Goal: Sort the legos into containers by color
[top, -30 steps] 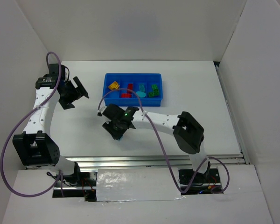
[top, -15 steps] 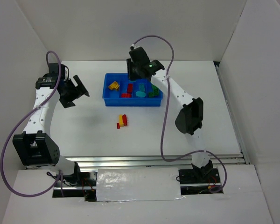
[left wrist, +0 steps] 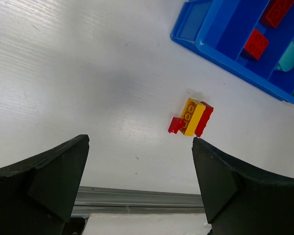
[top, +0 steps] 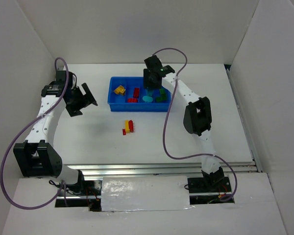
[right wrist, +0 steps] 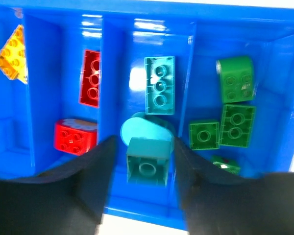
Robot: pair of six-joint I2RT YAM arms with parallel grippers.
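Observation:
The blue tray [top: 139, 108] holds the containers side by side. My right gripper [right wrist: 144, 146] hovers over the teal compartment with its jaws open. A teal brick [right wrist: 147, 160] sits loose between them, with a gap on each side, over a round teal piece [right wrist: 139, 131]. A teal oblong [right wrist: 159, 84] lies behind. Red bricks [right wrist: 91, 84], a yellow brick [right wrist: 11, 58] and green bricks [right wrist: 235, 78] fill the other compartments. A joined red-and-yellow clump of legos [top: 129, 127] lies on the table before the tray. My left gripper [left wrist: 139, 142] is open and empty, above the table near the red-and-yellow clump [left wrist: 191, 117].
White walls enclose the table on the left, back and right. A metal rail [left wrist: 137, 198] runs along the near table edge. The right arm [top: 196, 115] arches over the table's right half. The left gripper [top: 83, 97] hangs left of the tray.
My right gripper swung from the table in front of the tray up over the tray's teal compartment, and its jaws spread away from the teal brick. The left gripper shifted slightly right.

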